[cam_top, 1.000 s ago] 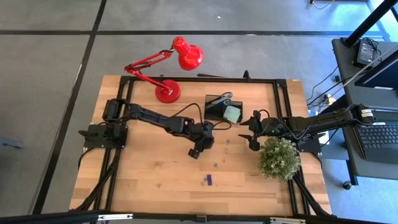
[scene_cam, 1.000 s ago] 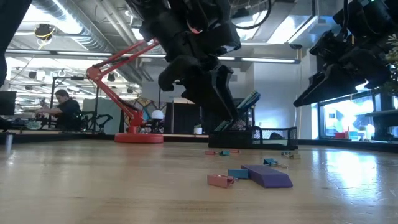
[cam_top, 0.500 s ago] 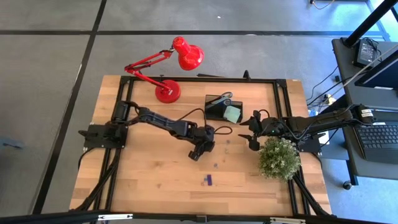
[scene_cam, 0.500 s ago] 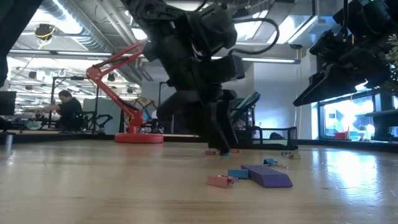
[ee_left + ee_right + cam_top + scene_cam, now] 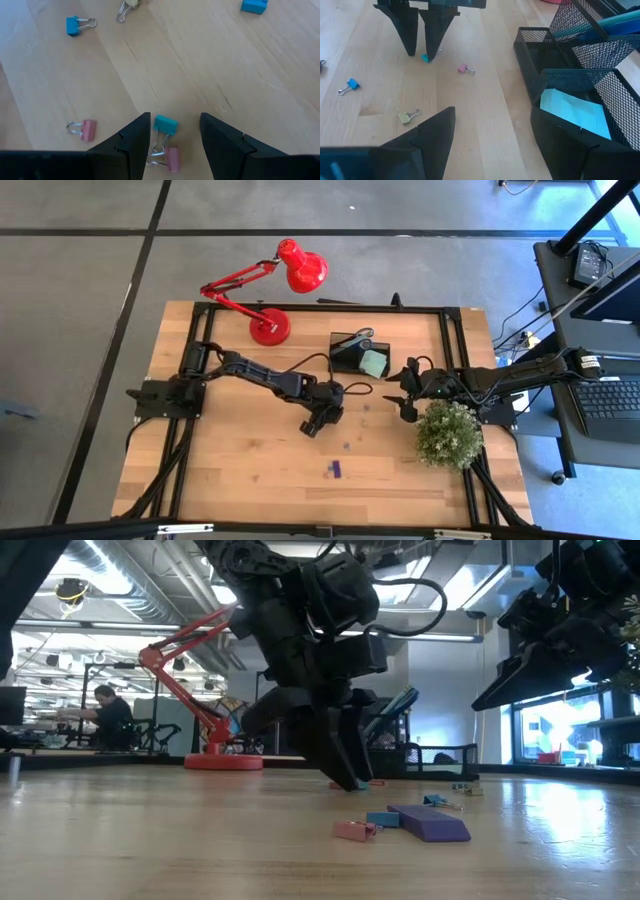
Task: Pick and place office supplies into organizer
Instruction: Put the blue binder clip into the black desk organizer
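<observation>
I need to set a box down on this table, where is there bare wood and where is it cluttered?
Bare wood lies along the table's left half in the high view, below the left arm, and between the red lamp and the organizer. The middle is crowded: binder clips lie scattered under the left gripper, with the plant at right.

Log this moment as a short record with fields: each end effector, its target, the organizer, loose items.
left end effector: open, low over the table, fingers straddling a teal binder clip
right end effector: open, waiting beside the organizer
organizer: black mesh, holds a pale sticky-note pad
loose items: pink binder clips, blue binder clip, yellow binder clip
plant: by the right arm
</observation>
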{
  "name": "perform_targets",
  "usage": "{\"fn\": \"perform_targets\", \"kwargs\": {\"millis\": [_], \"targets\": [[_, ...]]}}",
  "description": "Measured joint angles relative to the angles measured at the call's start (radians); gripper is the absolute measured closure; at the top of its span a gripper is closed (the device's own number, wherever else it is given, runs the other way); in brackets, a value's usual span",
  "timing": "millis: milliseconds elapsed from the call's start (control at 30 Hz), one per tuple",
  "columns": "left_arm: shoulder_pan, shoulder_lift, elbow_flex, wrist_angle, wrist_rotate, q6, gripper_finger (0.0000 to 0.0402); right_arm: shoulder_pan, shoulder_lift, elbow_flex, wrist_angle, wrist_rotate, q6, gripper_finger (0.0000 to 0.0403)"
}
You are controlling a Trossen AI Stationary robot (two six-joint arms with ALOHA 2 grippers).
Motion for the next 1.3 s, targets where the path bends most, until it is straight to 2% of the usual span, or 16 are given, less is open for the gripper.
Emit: {"fn": "perform_targets", "kwargs": {"millis": [333,533,1000,1300], "targets": [[0.046,0.052,0.005,0.026,0.156,-0.063,0.0237,0.000,0.000,0.000,-0.001,0.000,0.000,0.0140],[0.048,0.053,0.006,-0.011,0.136,-0.049,0.0258,0.000,0.000,0.000,-0.001,0.000,-0.001,0.0140],[0.047,0.052,0.005,-0.022,0.099,0.222,0.0279,0.000,0.000,0.000,-0.001,0.000,0.003,0.0140],[0.049,0.051,0.005,-0.054,0.097,0.074,0.0279,0.000,0.000,0.000,-0.002,0.000,0.025,0.0140]]}}
